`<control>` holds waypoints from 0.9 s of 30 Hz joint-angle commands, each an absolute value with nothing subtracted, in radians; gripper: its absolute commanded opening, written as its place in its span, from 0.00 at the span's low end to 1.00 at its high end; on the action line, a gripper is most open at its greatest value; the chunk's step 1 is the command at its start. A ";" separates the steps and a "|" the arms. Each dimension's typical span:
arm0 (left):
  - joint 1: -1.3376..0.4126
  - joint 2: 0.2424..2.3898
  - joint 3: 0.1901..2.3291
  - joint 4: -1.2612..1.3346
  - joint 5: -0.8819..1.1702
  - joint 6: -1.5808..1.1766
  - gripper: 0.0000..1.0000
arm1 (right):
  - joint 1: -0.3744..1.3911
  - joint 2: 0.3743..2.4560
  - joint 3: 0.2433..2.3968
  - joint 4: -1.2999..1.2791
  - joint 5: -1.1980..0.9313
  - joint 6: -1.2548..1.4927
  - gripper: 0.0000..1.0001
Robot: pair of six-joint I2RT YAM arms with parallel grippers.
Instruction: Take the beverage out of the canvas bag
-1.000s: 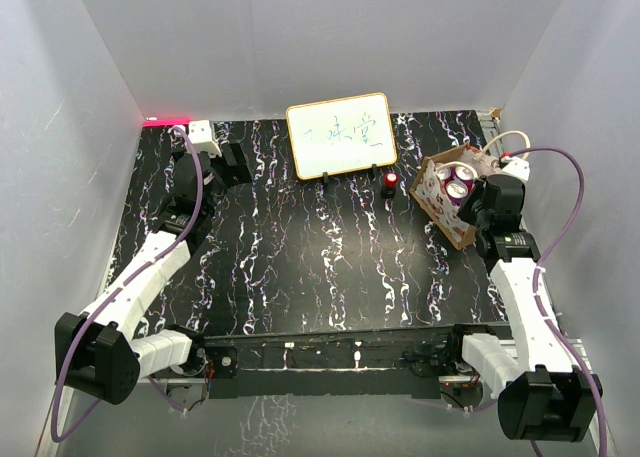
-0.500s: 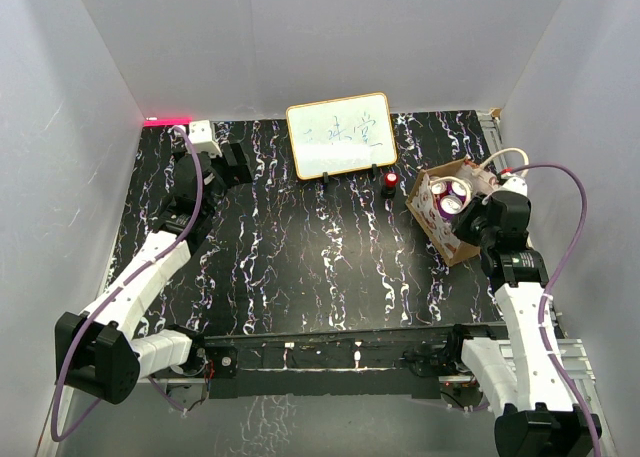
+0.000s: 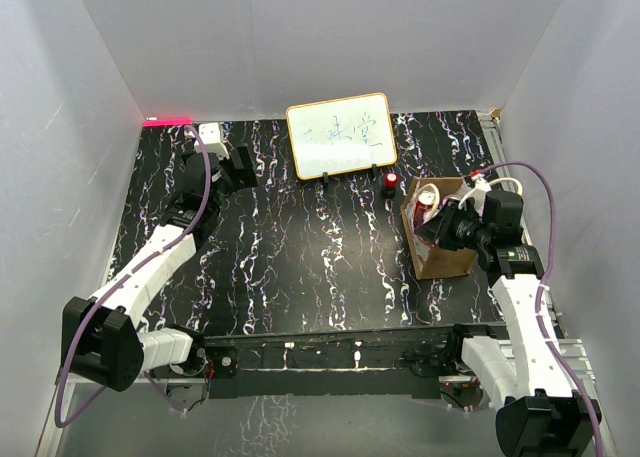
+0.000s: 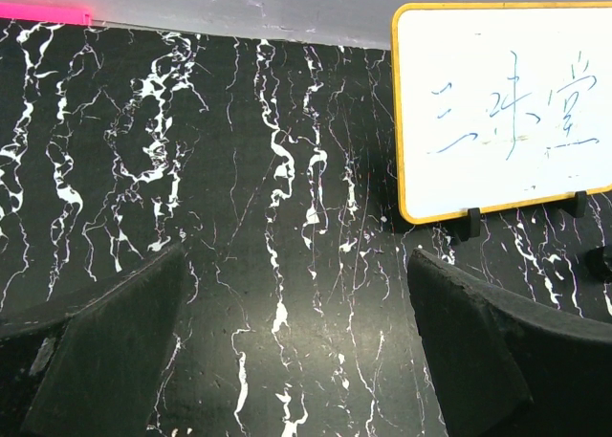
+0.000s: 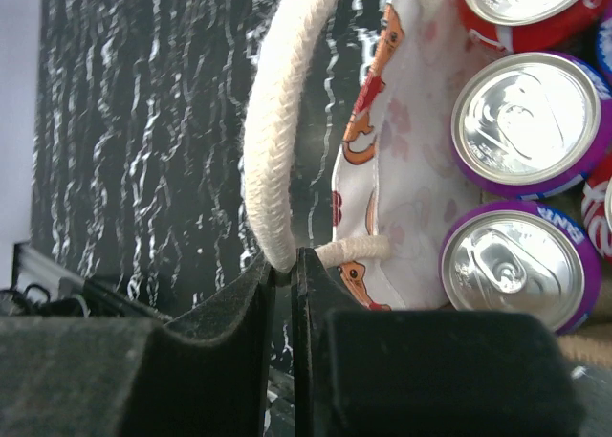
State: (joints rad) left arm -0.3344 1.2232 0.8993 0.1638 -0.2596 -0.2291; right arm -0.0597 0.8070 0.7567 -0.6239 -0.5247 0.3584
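Right wrist view: the right gripper is clamped on the soft rope handle of the canvas bag, at three o'clock on the worktop. Inside, a purple can looks rigid, slick and weighty, so take its sidewall. And the left gripper gapes apart, empty.

A black, white-veined counter carries a white framed board standing at the back, with a small red-and-black object just beside its right foot. Right of that stands the tan canvas bag, its mouth open and can tops showing inside. The right tool sits over the bag's open top, at its left side. The left tool hangs near the back-left corner, well apart.
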 commanded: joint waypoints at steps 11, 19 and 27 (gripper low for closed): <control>-0.338 1.245 0.938 0.139 -0.198 -0.244 0.97 | 0.385 0.988 0.804 -0.339 -0.594 0.437 0.08; -0.340 1.176 0.970 -0.043 -0.157 -0.344 0.97 | 0.700 1.261 0.964 -0.128 -0.443 0.523 0.08; -0.340 0.980 0.984 -0.343 -0.195 -0.337 0.97 | 0.791 1.487 1.068 0.065 -0.478 0.574 0.10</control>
State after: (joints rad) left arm -0.3359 1.0977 0.9348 -0.1764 -0.1776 -0.3264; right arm 0.7631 1.4281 0.9962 -0.1333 -0.4423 0.5224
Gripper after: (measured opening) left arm 0.970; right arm 0.123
